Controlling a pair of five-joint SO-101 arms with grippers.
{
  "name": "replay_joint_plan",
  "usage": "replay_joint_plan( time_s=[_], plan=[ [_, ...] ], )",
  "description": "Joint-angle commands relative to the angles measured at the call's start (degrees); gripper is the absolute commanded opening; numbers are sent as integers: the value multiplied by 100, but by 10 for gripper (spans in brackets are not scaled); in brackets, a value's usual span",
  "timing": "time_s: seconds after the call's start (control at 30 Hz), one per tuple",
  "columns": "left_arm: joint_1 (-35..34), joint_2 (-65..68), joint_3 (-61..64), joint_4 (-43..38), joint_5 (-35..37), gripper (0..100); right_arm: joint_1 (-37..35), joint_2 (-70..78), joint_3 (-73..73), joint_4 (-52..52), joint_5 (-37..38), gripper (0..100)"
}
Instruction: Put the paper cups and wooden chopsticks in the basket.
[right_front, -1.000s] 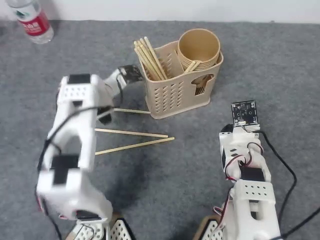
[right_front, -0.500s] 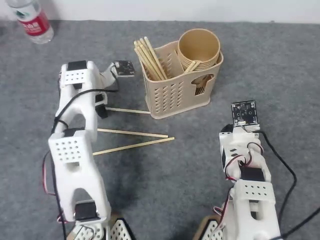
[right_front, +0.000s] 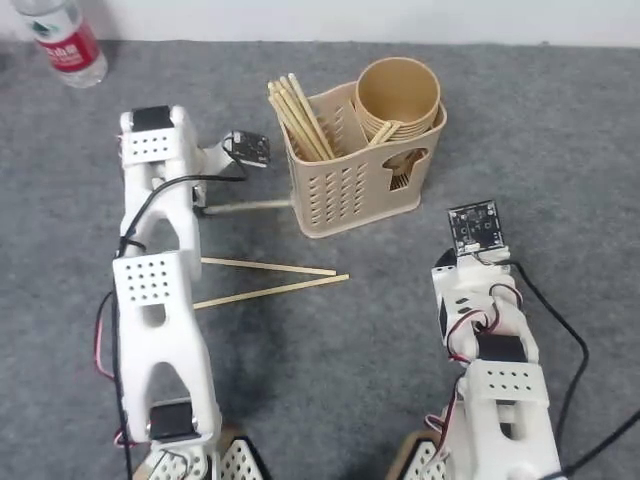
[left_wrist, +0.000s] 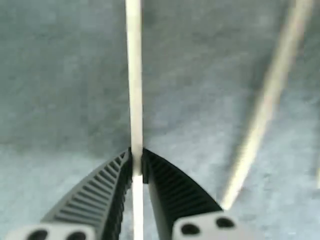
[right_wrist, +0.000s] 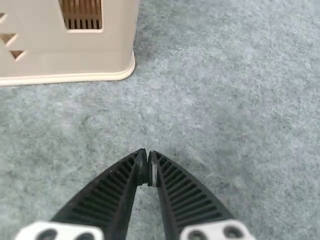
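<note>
The left gripper (left_wrist: 136, 162) pinches one chopstick (left_wrist: 133, 75) just left of the basket (right_front: 345, 190), its length pointing at the basket's wall (the right gripper (right_wrist: 148, 167), closed on nothing, sits in front of the basket).

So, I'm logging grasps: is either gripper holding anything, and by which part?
The left gripper is shut on a wooden chopstick, toward its end away from the basket. The right gripper is shut on nothing.

- Grey, felt-covered counter (right_front: 560, 150).
- Beige basket (right_front: 350, 195) stands on it, toward the far side.
- First loose chopstick (right_front: 268, 266) and second loose chopstick (right_front: 270, 290) lie flat before the basket, converging at one end.
- Plastic bottle (right_front: 65, 40) at the far corner.
</note>
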Motion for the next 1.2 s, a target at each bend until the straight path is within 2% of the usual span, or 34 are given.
replay_joint_plan(
  time_s=[0.0,0.27,0.43,0.53,0.63,0.7,0.8,1.0,1.07,1.17],
  plan=[
    [-79,-1002,-312,237,703,10,-40,-101,-44,-101,70,12],
    [167,-3965,752,229,1811,11,-40,-101,-44,-101,70,12],
    [695,-5714,1640,70,2971,11,-57,-101,-44,-75,70,12],
    [1240,-6637,2062,-26,4026,11,-57,-101,-35,-57,70,12],
    [2127,-7710,2642,132,4633,10,-48,-101,-35,-57,70,12],
    [2778,-8554,3143,-53,5081,10,-48,-101,-35,-48,70,12],
    [3446,-9697,4145,-1081,5969,10,-48,-101,-35,-48,70,12],
    [3358,-10857,6993,-4492,7895,11,-57,-101,-26,-48,70,12],
    [3367,-11015,7873,-5758,8290,12,-57,-101,-26,-48,70,12],
    [3376,-11077,9051,-7552,8519,12,-57,-101,-26,-48,70,12]
  ],
)
